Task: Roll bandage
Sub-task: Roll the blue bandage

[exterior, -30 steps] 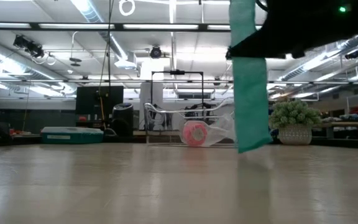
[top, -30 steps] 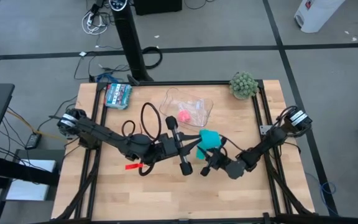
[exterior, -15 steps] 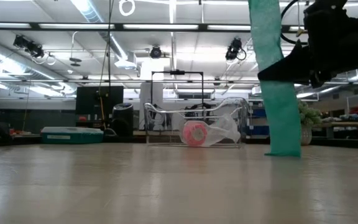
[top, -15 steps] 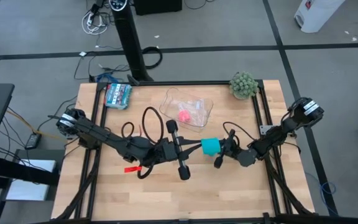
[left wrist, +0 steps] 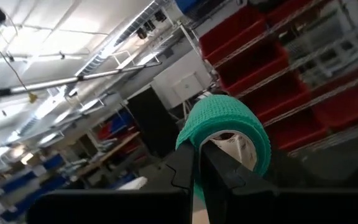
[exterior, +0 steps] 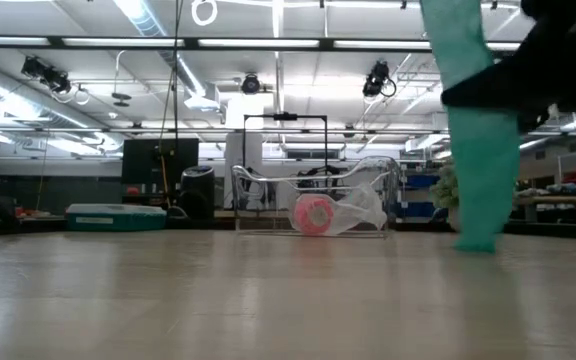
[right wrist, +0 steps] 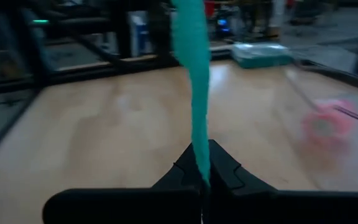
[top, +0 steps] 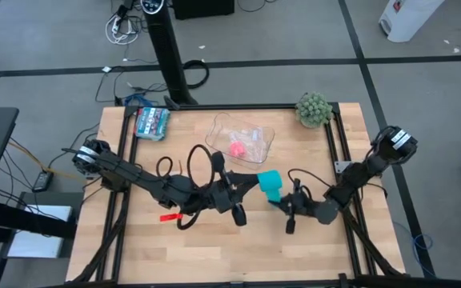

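Observation:
The bandage is a teal roll held above the table's middle, with a loose teal strip hanging from it. My left gripper is shut on the roll, which shows as a ring in the left wrist view. My right gripper is just right of and nearer than the roll and is shut on the strip. In the low view the strip's lower end reaches down to about table level. I cannot tell whether it touches the table. My left gripper pinches the roll's wall between its two fingers. One finger stands before the hollow core, the other outside. The fingers come about level from the table's left. The roll is lifted clear. My right gripper pinches the loose strip between its two fingertips, coming from the table's right. The strip runs straight from the fingers toward the roll. Its free part hangs below in the low view.
A clear plastic tray with a small pink roll lies behind the grippers. A teal-patterned packet lies at the far left, a small potted plant at the far right. A red tag is fixed to my left arm.
My right gripper has gone toward the table's right edge with the strip, then a little toward the near edge. The strip has shifted right and hangs lower. My left gripper has turned about its own axis and kept hold of the roll.

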You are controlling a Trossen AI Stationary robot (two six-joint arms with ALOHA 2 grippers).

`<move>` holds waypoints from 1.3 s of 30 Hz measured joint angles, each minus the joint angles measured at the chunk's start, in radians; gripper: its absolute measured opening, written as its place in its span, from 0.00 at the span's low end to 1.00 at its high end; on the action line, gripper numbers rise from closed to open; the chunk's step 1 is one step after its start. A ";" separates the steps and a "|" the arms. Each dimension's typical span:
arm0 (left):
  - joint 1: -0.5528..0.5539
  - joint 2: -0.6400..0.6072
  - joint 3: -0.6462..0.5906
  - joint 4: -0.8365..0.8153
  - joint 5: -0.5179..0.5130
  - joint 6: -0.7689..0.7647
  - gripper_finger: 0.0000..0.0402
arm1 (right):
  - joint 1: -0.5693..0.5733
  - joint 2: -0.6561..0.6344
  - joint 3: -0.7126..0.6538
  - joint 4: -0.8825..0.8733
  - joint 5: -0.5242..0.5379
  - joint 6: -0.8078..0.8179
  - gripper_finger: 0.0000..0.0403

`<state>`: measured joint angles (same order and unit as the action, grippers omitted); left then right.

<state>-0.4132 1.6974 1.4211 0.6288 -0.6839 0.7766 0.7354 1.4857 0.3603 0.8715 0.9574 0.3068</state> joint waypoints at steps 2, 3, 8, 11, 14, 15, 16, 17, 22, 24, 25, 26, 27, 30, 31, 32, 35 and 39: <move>0.000 0.000 0.000 -0.003 -0.005 0.050 0.06 | 0.030 0.000 0.025 0.002 -0.019 -0.038 0.00; 0.001 0.000 0.000 -0.012 -0.010 0.087 0.06 | 0.045 0.000 0.039 0.000 -0.021 -0.061 0.00; 0.001 0.000 -0.001 -0.078 -0.041 0.199 0.06 | 0.118 0.000 0.105 0.001 -0.027 -0.151 0.00; 0.001 0.000 -0.001 -0.086 -0.056 0.234 0.06 | 0.153 0.000 0.147 -0.003 -0.029 -0.192 0.00; 0.001 0.000 -0.001 -0.095 -0.074 0.284 0.06 | 0.187 0.000 0.190 -0.008 -0.039 -0.236 0.00; 0.001 0.000 -0.001 -0.104 -0.082 0.304 0.06 | 0.197 0.000 0.205 -0.010 -0.044 -0.251 0.00; 0.001 0.000 -0.001 -0.111 -0.086 0.326 0.06 | 0.208 0.000 0.219 -0.011 -0.049 -0.265 0.00; 0.001 0.001 -0.001 -0.117 -0.091 0.346 0.06 | 0.218 0.000 0.232 -0.012 -0.054 -0.281 0.00; 0.001 0.001 -0.001 -0.152 -0.132 0.437 0.06 | 0.263 0.000 0.291 -0.046 -0.114 -0.309 0.00; 0.005 0.001 -0.001 -0.159 -0.157 0.467 0.06 | 0.282 0.000 0.319 -0.088 -0.123 -0.305 0.00; 0.007 0.001 -0.001 -0.168 -0.166 0.481 0.06 | 0.291 0.000 0.333 -0.108 -0.121 -0.305 0.00; 0.009 0.000 -0.001 -0.179 -0.177 0.499 0.06 | 0.299 0.001 0.348 -0.126 -0.118 -0.306 0.00; 0.012 0.001 -0.001 -0.196 -0.190 0.511 0.06 | 0.308 0.001 0.363 -0.141 -0.117 -0.312 0.00; 0.022 0.001 -0.002 -0.268 -0.206 0.528 0.06 | 0.325 0.001 0.406 -0.150 -0.115 -0.364 0.00; 0.025 0.001 -0.002 -0.292 -0.206 0.528 0.06 | 0.330 0.001 0.420 -0.150 -0.115 -0.381 0.00; 0.027 0.002 -0.002 -0.317 -0.206 0.529 0.06 | 0.334 0.001 0.435 -0.150 -0.115 -0.399 0.00; 0.028 0.016 -0.002 -0.370 -0.206 0.548 0.06 | 0.337 0.000 0.479 -0.150 -0.125 -0.455 0.00; 0.026 0.055 -0.002 -0.401 -0.185 0.582 0.05 | 0.337 -0.021 0.529 -0.150 -0.130 -0.530 0.00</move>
<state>-0.3873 1.7528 1.4190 0.2282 -0.8690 1.3587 1.0721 1.4649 0.8891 0.7219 0.8272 -0.2229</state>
